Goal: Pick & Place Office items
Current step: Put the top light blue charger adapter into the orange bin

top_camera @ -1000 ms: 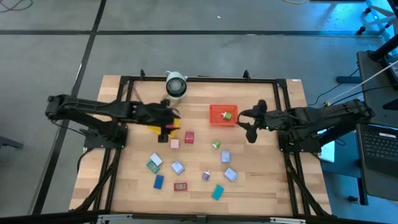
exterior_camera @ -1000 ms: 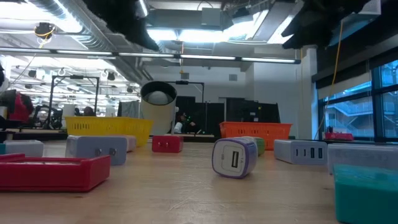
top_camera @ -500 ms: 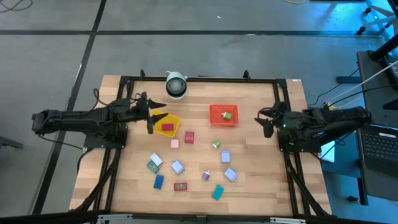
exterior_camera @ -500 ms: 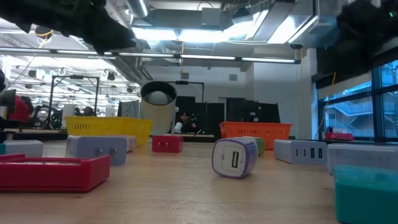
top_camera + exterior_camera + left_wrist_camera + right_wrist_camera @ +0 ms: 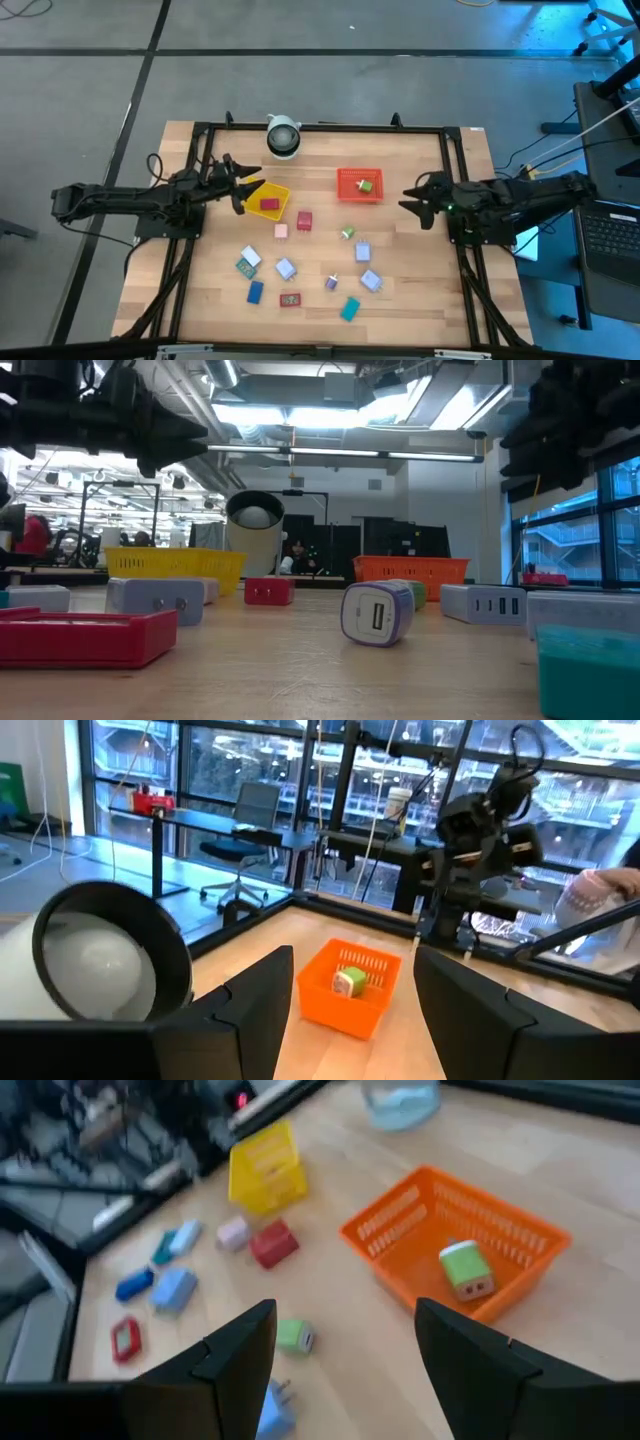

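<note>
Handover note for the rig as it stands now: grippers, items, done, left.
Left gripper: open, empty, above the table beside the yellow tray.
Right gripper: open, empty, to the right of the red tray.
Done: one red piece sits in the yellow tray, one green piece in the red tray.
Left: the other office items lie loose on the table, among them a red block, a pink block, a small green piece, a blue piece and a teal piece. None is gripped.
</note>
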You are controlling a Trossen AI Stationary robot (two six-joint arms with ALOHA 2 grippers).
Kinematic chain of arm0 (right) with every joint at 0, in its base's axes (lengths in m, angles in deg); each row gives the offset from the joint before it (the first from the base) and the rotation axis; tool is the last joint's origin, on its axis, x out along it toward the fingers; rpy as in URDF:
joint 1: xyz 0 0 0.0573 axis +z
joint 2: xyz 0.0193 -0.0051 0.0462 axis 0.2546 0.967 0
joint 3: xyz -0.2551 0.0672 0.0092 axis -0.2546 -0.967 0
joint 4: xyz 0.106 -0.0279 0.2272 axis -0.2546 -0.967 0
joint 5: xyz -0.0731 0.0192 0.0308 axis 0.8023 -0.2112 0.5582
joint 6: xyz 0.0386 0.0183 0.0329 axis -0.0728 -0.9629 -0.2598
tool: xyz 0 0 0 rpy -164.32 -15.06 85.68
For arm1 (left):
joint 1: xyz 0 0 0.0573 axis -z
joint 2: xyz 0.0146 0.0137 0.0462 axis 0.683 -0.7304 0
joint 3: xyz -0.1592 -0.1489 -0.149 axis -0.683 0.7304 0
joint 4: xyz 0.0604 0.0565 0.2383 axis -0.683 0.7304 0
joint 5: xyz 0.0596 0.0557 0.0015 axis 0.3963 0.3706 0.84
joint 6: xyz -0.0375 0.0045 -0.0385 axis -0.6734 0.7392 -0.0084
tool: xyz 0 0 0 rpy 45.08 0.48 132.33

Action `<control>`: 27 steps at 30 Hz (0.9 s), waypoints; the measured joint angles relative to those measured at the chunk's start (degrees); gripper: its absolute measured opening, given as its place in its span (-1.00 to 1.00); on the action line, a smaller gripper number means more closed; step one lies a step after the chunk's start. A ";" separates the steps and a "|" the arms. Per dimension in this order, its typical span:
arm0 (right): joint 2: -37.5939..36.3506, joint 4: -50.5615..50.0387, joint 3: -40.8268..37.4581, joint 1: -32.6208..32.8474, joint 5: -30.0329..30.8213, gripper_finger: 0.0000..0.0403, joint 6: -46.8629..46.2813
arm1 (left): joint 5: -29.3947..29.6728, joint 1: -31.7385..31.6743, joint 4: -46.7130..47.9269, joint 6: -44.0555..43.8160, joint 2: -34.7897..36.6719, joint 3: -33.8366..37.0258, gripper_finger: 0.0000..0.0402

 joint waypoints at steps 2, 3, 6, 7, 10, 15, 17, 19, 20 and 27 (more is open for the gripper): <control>3.40 -0.29 2.09 0.00 -1.58 0.19 2.57 | 0.01 0.04 -0.02 -0.02 -0.03 0.09 0.02; 5.17 -1.43 3.28 0.00 -1.98 0.19 4.08 | 0.02 0.06 -0.26 0.18 -0.02 0.09 0.02; 10.65 -6.34 6.68 0.21 -3.02 0.19 10.33 | 0.32 0.02 -0.12 1.21 -0.02 0.09 0.02; 12.37 -8.01 7.69 0.47 -3.53 0.19 12.98 | 0.34 0.02 -0.05 1.41 -0.02 0.09 0.03; 17.24 -10.06 10.15 1.20 -5.62 0.19 20.57 | 0.25 0.04 -0.01 1.45 -0.02 0.09 0.03; 24.47 -9.26 15.82 1.61 -12.67 0.19 29.70 | 0.23 0.04 0.01 2.00 -0.02 0.09 0.02; 27.10 -9.14 18.38 1.85 -13.43 0.19 31.67 | 0.23 0.04 0.02 2.02 -0.02 0.09 0.02; 29.46 -9.08 20.25 1.88 -13.21 0.19 31.57 | 0.23 0.04 0.02 2.02 -0.02 0.09 0.02; 30.68 -9.23 21.01 1.88 -12.89 0.19 29.81 | 0.23 0.04 0.03 2.04 -0.02 0.09 0.02; 39.14 -10.40 22.95 2.38 -9.66 0.19 -6.26 | 0.25 0.04 0.05 2.15 -0.02 0.09 0.01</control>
